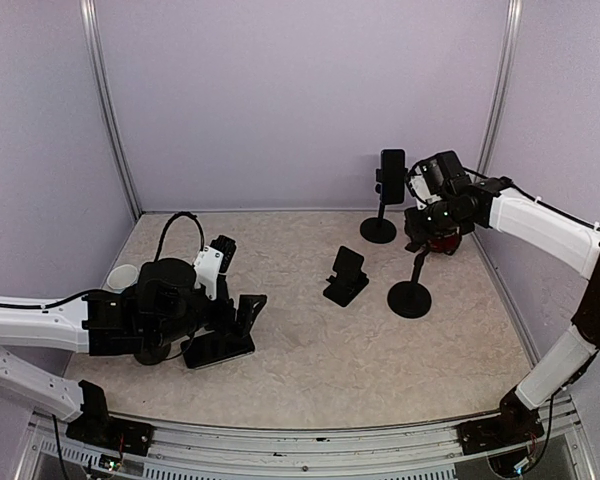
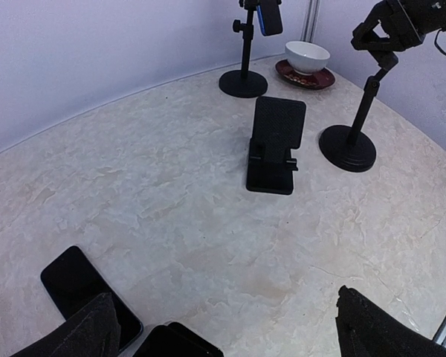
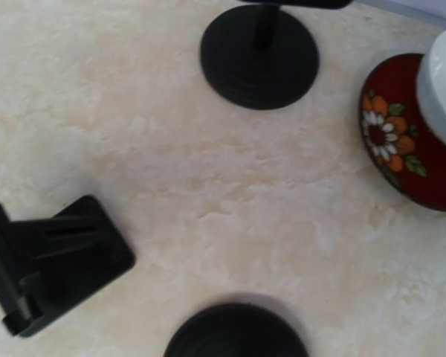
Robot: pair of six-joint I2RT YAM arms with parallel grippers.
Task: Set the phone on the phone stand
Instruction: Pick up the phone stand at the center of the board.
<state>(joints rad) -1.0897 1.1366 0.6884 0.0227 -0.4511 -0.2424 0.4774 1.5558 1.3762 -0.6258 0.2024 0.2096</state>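
The phone is a plain black slab, lying flat on the table beside the left gripper, whose jaws gape wide. Its long axis runs diagonally, near-right to far-left in the left wrist view. A second phone lies just beside it. Ahead sits the folding stand, with open table between. Beyond it, the right gripper is up at a pole stand; whether its jaws are clenched cannot be told.

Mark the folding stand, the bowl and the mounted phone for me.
Folding stand [image 2: 279,125], left wrist view, on its back plate.
Bowl [image 2: 307,58], left wrist view, on its side.
Mounted phone [image 1: 392,168], top view, mid-body.
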